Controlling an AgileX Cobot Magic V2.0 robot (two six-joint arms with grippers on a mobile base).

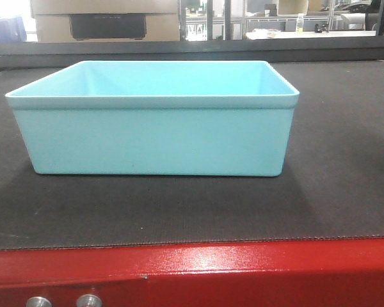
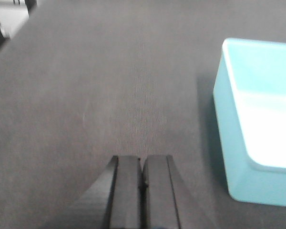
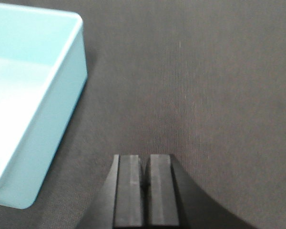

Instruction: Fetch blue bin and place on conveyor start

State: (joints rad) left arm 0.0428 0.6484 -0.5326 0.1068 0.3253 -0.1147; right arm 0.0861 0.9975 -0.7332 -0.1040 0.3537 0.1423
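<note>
The blue bin (image 1: 153,137), a pale turquoise tub with nothing in it, stands upright on the dark grey belt of the conveyor start (image 1: 345,141), just behind the red frame (image 1: 198,272). In the left wrist view the blue bin (image 2: 260,119) lies to the right of my left gripper (image 2: 142,160), which is shut, holds nothing and hovers over bare belt (image 2: 109,86). In the right wrist view the blue bin (image 3: 28,95) is to the left of my right gripper (image 3: 147,158), also shut and holding nothing, apart from the tub. Neither gripper shows in the front view.
Two round metal buttons (image 1: 64,300) sit on the red frame's front at the lower left. Beyond the belt's far edge are a cardboard box (image 1: 105,19) and glass partitions with desks (image 1: 294,22). A dark rail (image 1: 192,48) borders the belt's back.
</note>
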